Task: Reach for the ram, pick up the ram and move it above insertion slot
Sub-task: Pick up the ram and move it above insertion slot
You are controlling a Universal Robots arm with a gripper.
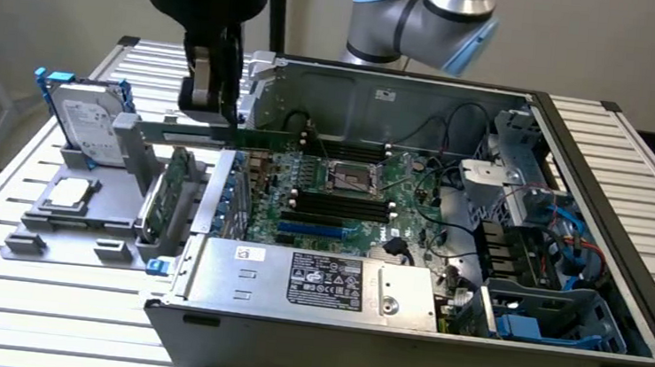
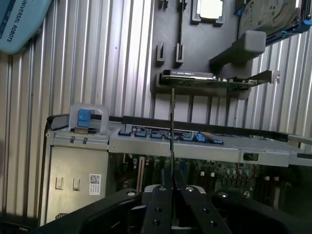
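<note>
My gripper (image 1: 216, 117) hangs over the left wall of the open computer case (image 1: 609, 217) and is shut on the ram (image 1: 274, 140). The ram is a long thin green stick held level, reaching from the fingers toward the motherboard (image 1: 405, 177). In the wrist view the ram (image 2: 172, 126) shows edge-on as a thin dark line rising from between the shut fingers (image 2: 161, 202) of my gripper (image 2: 172, 189). The black memory slots (image 1: 332, 206) lie lower, toward the exterior view's right of the stick.
A grey parts holder (image 1: 74, 237) outside the case carries a hard drive (image 1: 81, 119), a processor chip (image 1: 70, 197) and a wider green expansion card (image 1: 177, 190). The power supply (image 1: 319, 281) fills the case's near side, with cables and a blue drive cage (image 1: 553, 319) on the exterior view's right.
</note>
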